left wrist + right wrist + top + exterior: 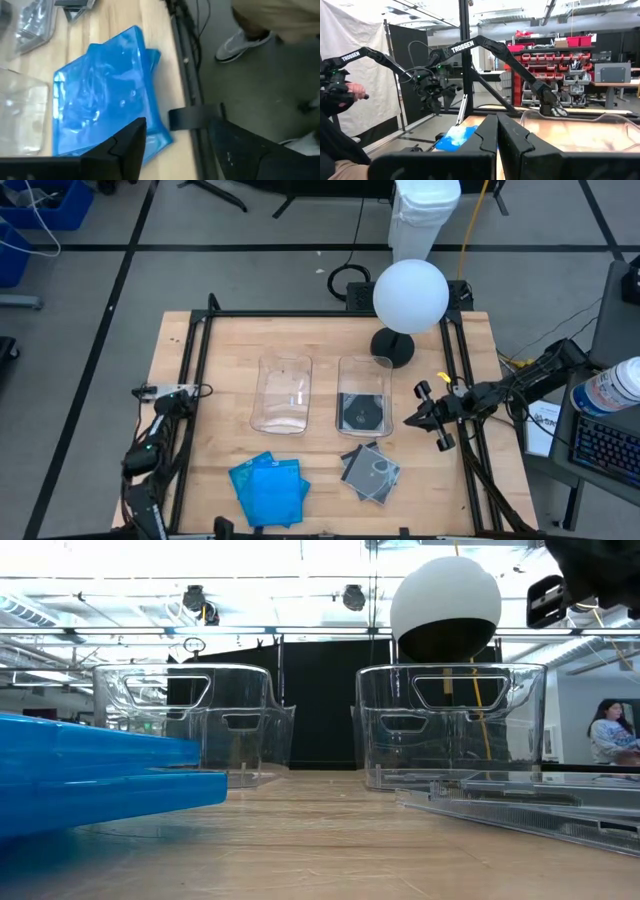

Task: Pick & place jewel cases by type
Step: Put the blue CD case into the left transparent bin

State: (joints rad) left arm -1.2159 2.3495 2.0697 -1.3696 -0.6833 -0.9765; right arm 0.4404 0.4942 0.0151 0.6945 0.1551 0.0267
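Wooden planks make up the desk point(220, 360), framed by dark rails on a grey floor. Two clear bins stand side by side at its middle: the left bin point(282, 393) looks bare, the right bin point(364, 396) holds one clear jewel case point(361, 413) with a dark disc. At the near edge lies a stack of blue jewel cases point(268, 487), and to its right a loose pile of clear grey jewel cases point(371, 471). A white globe lamp point(410, 295) stands at the far side.

The left gripper point(175, 147) hangs over the desk's near left edge, just beside the blue stack, its fingers point(125, 147) spread and holding nothing. The right gripper point(432, 418) waits above the right rail beside the right bin, its fingers point(482, 140) pressed together, empty. A person point(612, 732) sits in the room beyond.
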